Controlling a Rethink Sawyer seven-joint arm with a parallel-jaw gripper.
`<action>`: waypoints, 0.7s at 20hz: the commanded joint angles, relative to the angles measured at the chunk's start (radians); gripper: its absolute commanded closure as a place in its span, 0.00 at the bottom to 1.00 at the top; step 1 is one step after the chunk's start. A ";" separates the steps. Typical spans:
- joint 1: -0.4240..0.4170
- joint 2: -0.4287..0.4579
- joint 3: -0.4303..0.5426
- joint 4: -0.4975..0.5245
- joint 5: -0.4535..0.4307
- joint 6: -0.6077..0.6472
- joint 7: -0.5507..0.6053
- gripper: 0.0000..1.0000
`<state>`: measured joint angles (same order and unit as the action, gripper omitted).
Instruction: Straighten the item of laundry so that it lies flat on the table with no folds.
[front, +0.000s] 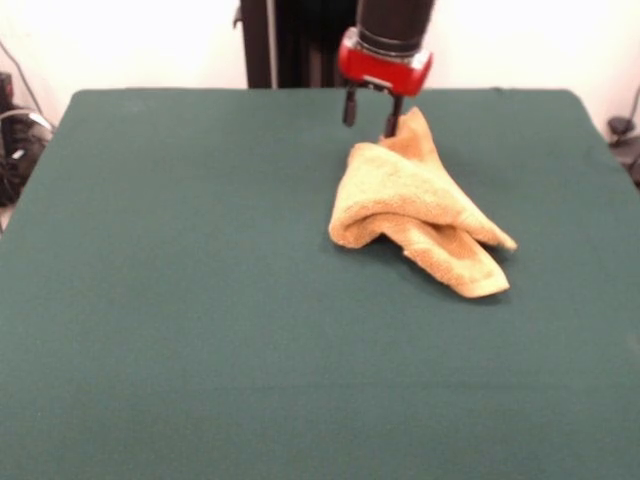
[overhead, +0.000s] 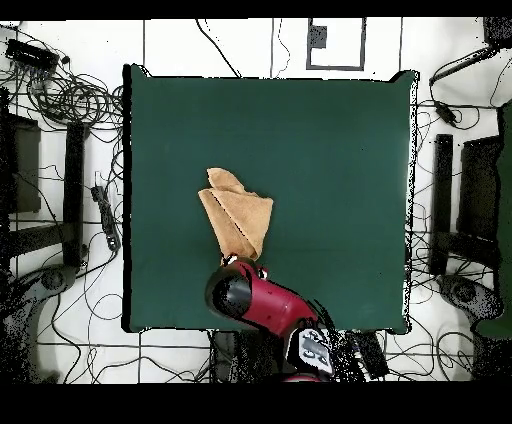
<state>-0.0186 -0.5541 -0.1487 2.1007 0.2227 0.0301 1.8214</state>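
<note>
white wall (front: 150, 40), pale tiled floor (overhead: 250, 45), tangled black cables (overhead: 60, 95)

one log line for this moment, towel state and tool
towel: crumpled, folded over | tool: open, at towel's far corner, one finger touching | table: towel right of centre, front view

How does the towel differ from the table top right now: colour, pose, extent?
The towel is golden-tan and fuzzy; the table is dark green and smooth. The towel is bunched in folds, with one corner raised at the hand; the table lies flat. The towel covers a small patch; the table spreads far wider. Both look like cloth.
</note>
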 joint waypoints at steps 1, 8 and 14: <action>0.057 0.055 0.131 0.029 0.030 -0.001 0.224 0.00; 0.030 0.046 0.149 0.069 0.030 -0.010 0.240 0.00; 0.004 0.138 0.178 0.037 0.023 -0.104 0.252 0.00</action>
<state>-0.0026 -0.5036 -0.1127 2.1162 0.2231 0.0000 1.8214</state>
